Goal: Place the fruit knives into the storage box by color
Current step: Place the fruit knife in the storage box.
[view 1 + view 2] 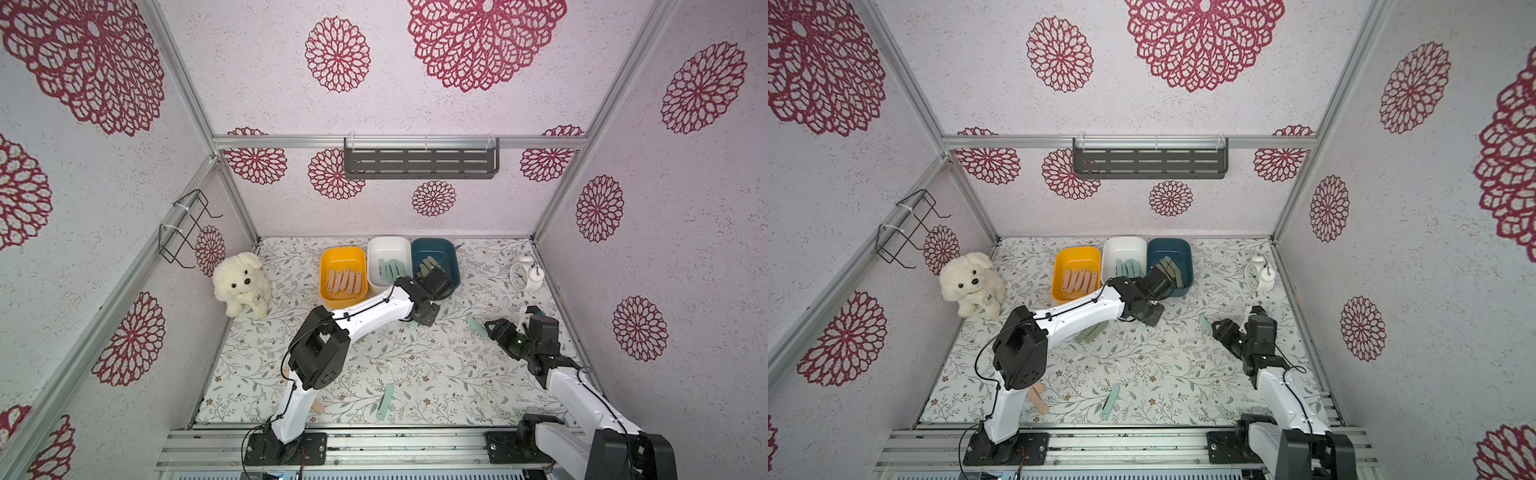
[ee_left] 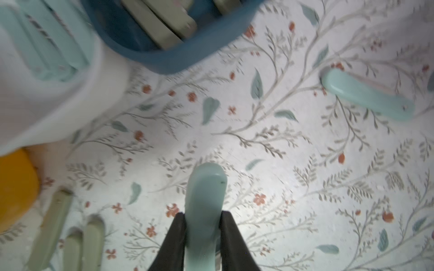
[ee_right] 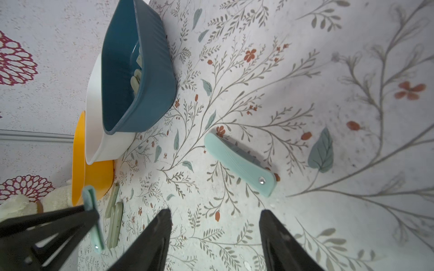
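Three storage boxes stand in a row at the back: yellow (image 1: pixel 343 253) with peach-pink fruit knives (image 1: pixel 345 280), white (image 1: pixel 388 243) with mint-teal ones (image 1: pixel 390 268), blue (image 1: pixel 434 244) with sage-green ones (image 1: pixel 428 264). My left gripper (image 2: pixel 203 215) is shut on a mint-teal knife (image 2: pixel 205 187), low over the mat just in front of the white and blue boxes (image 1: pixel 419 324). My right gripper (image 3: pixel 215 213) is open and empty, a short way from a mint-teal knife (image 3: pixel 239 164) lying flat on the mat (image 1: pixel 475 325).
Loose knives on the mat: a mint-teal one (image 1: pixel 385 401) and peach-pink ones (image 1: pixel 319 407) near the front, sage-green ones (image 1: pixel 1090 334) under my left forearm. A plush dog (image 1: pixel 243 282) sits back left, an alarm clock (image 1: pixel 524 274) back right.
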{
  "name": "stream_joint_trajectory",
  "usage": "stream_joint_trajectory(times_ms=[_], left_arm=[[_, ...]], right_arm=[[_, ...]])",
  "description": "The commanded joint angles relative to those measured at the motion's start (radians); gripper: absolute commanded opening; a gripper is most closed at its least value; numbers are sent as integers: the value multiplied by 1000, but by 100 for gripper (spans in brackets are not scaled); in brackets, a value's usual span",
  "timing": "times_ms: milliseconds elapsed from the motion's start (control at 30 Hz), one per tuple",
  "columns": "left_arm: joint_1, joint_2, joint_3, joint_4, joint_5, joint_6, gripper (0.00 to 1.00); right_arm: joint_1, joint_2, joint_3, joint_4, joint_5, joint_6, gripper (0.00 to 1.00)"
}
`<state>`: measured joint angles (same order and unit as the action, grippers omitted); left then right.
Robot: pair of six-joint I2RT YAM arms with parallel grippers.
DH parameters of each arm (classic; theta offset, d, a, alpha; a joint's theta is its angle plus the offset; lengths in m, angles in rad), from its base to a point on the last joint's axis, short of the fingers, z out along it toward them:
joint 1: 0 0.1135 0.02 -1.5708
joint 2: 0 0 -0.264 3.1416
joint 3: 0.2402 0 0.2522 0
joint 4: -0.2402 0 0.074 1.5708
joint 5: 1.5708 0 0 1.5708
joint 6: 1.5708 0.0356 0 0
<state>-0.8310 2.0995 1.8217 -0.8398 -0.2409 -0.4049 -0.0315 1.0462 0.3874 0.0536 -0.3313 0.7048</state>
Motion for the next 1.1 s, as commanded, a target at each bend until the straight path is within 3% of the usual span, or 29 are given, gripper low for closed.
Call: stream_joint_trajectory(times_ms=[0, 100, 500, 833, 900, 1000, 1067], left_arm=[[70, -24, 78, -15, -79, -37, 2], [132, 21, 168, -41, -105, -44, 2], [304, 378, 609, -135, 4, -14, 6], [352, 456, 607, -56, 68, -24, 10], [354, 455, 599, -48, 85, -27, 18], [357, 441, 596, -53, 115, -28, 47], [354, 413, 583, -61, 129, -28, 59]], right_arm=[[5, 60, 41, 75, 12, -11, 64], [5, 120, 75, 99, 16, -25, 65], [3, 321, 166, 139, 43, -106, 65], [4, 453, 205, 133, 0, -142, 65], [4, 475, 206, 134, -7, -145, 65], [5, 508, 208, 132, -21, -145, 64], [12, 518, 206, 126, -24, -144, 64]])
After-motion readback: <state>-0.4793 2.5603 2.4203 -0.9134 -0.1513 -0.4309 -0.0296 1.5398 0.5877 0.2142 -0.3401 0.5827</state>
